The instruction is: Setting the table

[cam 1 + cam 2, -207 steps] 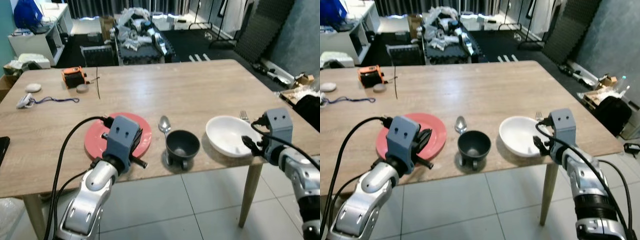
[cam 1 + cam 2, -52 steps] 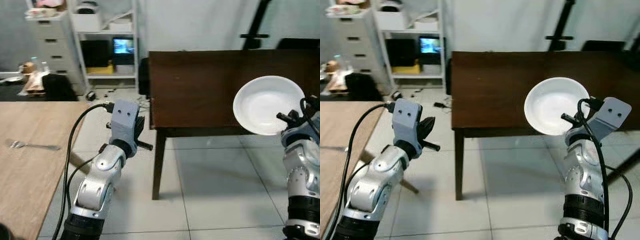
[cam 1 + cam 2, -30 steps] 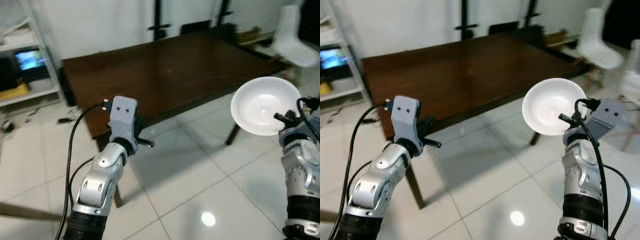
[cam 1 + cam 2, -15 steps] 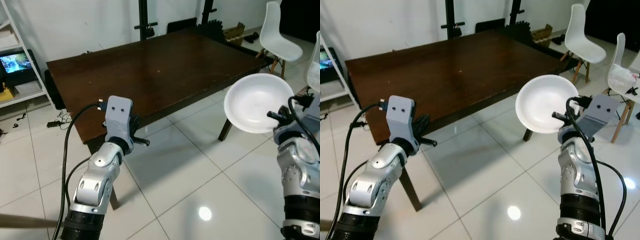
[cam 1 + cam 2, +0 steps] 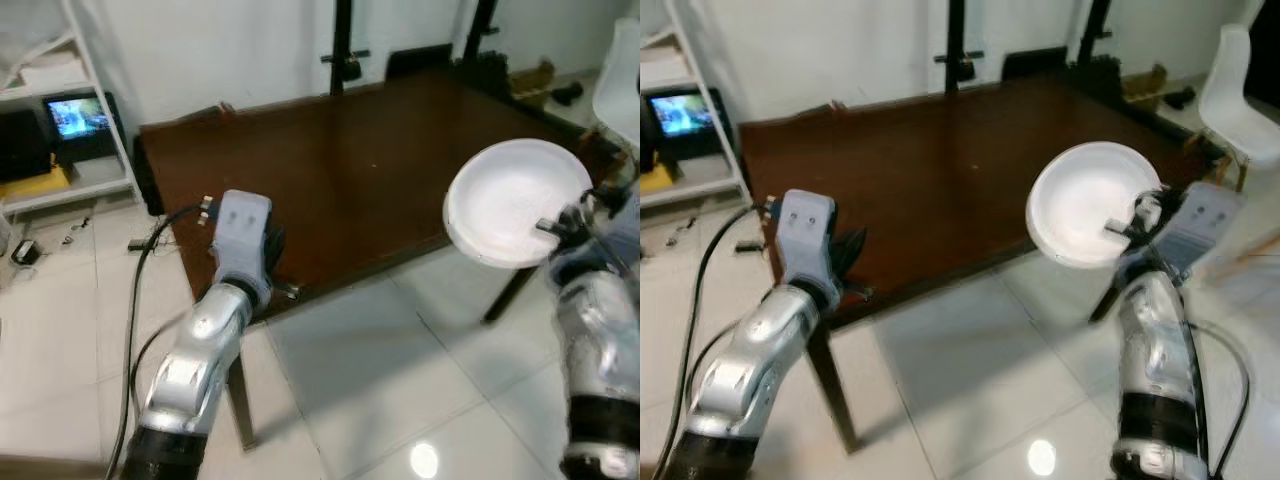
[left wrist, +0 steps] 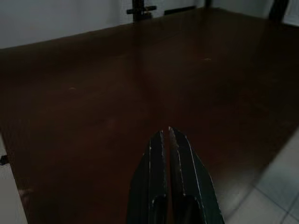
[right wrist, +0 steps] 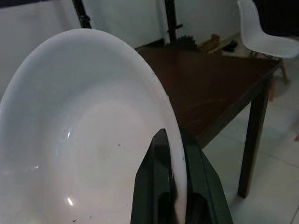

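My right gripper (image 7: 172,140) is shut on the rim of a white bowl (image 5: 515,200), held in the air on my right, over the near right edge of a dark brown table (image 5: 380,170). The bowl (image 7: 88,144) is tilted, its hollow facing me. My left gripper (image 6: 165,135) is shut with nothing in it and hangs just over the table's near left edge (image 5: 855,255). The dark tabletop (image 6: 140,74) is bare.
A white shelf unit with a small lit screen (image 5: 78,115) stands at the far left. A white chair (image 5: 1235,95) is at the right past the table. Black stand poles (image 5: 345,45) rise behind the table. White floor tiles (image 5: 370,400) lie in front of me.
The camera has swung and come closer to the dark table. The left arm now reaches over its near edge. The bowl is now in the right gripper.
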